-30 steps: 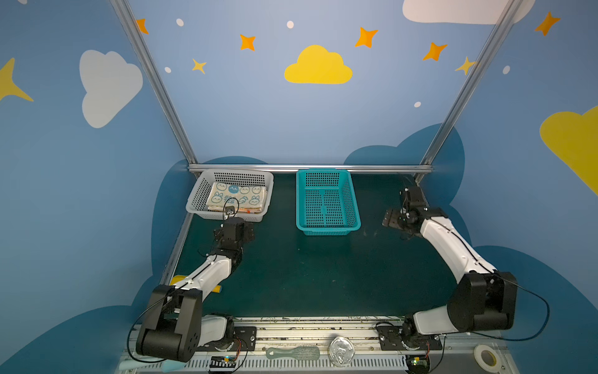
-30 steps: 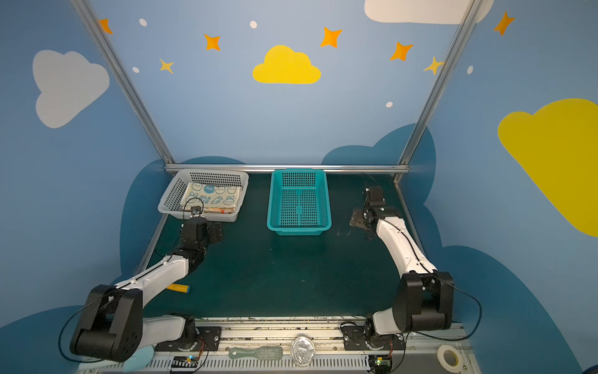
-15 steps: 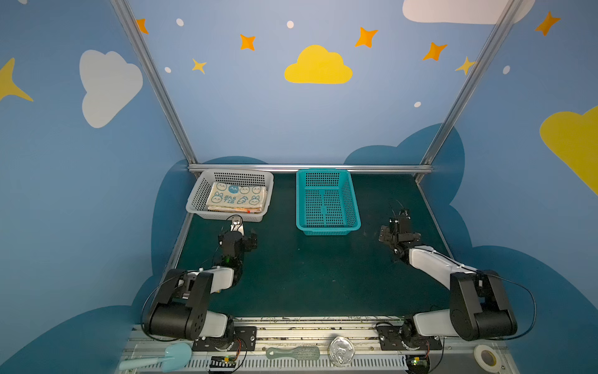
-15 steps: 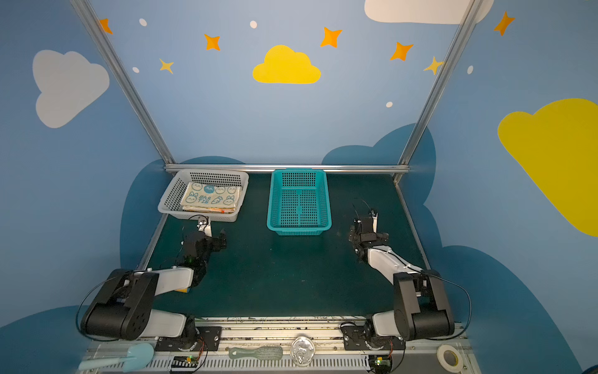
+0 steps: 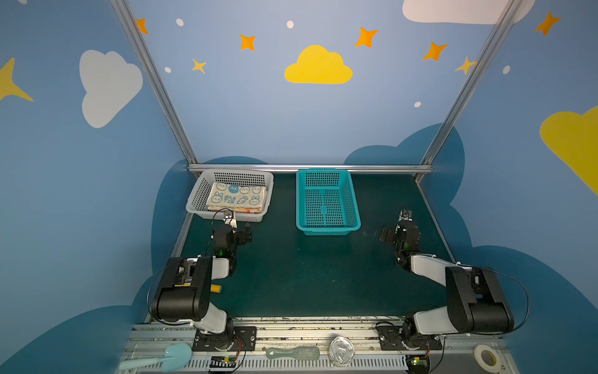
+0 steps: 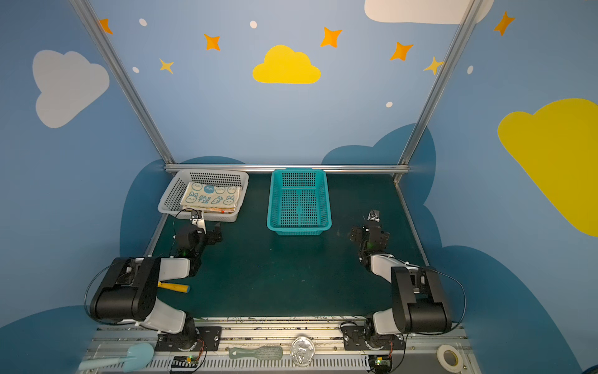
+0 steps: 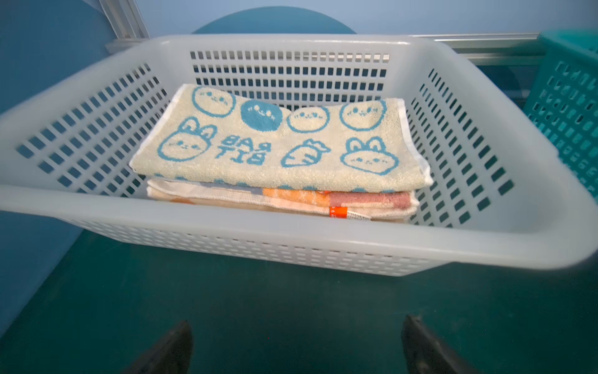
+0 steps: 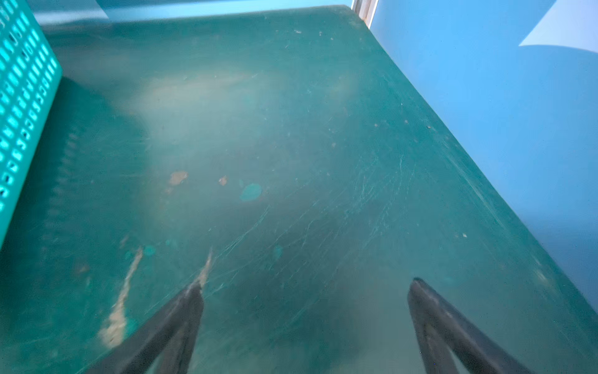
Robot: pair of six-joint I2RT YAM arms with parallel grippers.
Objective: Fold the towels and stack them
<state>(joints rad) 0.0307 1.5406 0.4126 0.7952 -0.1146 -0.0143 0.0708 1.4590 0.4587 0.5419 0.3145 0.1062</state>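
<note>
Both claws have moved only a little since a second ago. Then too, your left claw (image 5: 239, 225) reached close up to the white basket (image 5: 200, 194), and your right claw (image 5: 399, 231) was stretched far back near the right wall. Half a second ago both were in nearly the same places. The towels (image 5: 238, 197) and the two baskets lie just as they did.

In both top views, your left claw (image 6: 208, 227) sits low over the dark green surface (image 5: 307, 268), just in front of the white basket (image 6: 171, 197) and not touching it. Your right claw (image 6: 369, 233) hangs over bare surface to the right of the teal basket (image 5: 326, 226) (image 6: 299, 228), well apart from the towels. The towels (image 6: 212, 197) lie folded in one stack inside the white basket. The cream one with blue bunny faces and a carrot is on top.

In the left wrist view, you see the left claw (image 7: 297, 340) spread wide. Its two dark fingertips (image 7: 181, 340) stand far apart with only surface between them, and it holds nothing. Beyond them stands the white basket (image 7: 291, 226) with the towels (image 7: 278, 145) in it. Orange and cream layers lie under the blue-printed one, and an orange tag (image 7: 338, 212) shows at the near edge.

In the right wrist view, your right claw (image 8: 305, 288) is just as wide apart and empty over scuffed surface (image 8: 291, 145). The teal basket (image 8: 22, 97) stands off to one side.
</note>
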